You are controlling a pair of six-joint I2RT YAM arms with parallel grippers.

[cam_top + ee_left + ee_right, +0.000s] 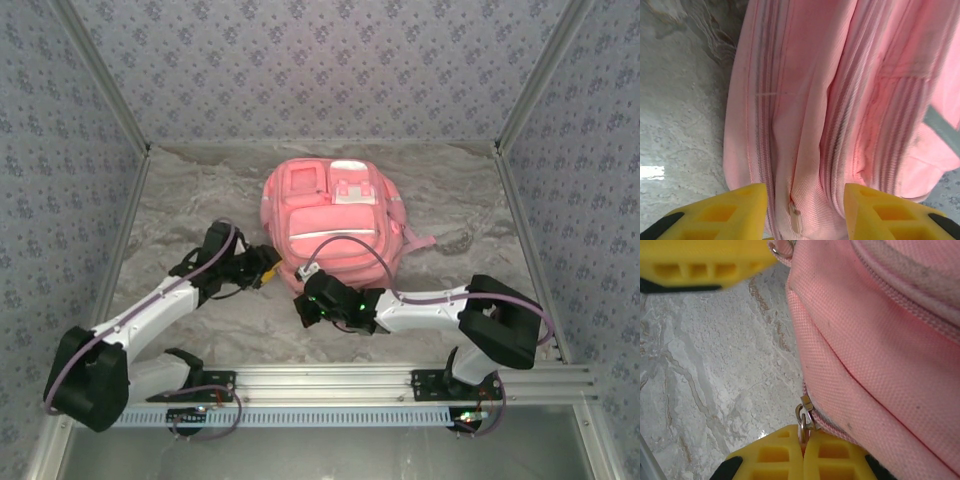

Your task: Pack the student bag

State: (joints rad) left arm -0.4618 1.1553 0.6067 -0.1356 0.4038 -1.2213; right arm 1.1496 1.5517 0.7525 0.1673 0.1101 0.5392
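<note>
The student bag (330, 225) lies near the tabletop (190, 205) far edge; left end effector (805, 200) spread astride its zippered side, right end effector (803, 446) clamped on 1 zipper pull (803, 415).

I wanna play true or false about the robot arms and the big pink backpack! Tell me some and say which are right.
1. The big pink fabric backpack lies on a grey marbled tabletop. True.
2. The right gripper is wide open. False: it is shut on a small metal zipper pull at the bag's edge.
3. The left gripper has its jaws apart, with a seam of the backpack between them. True.
4. The backpack stands upright on its bottom. False: it lies flat with its front pockets facing up.
</note>
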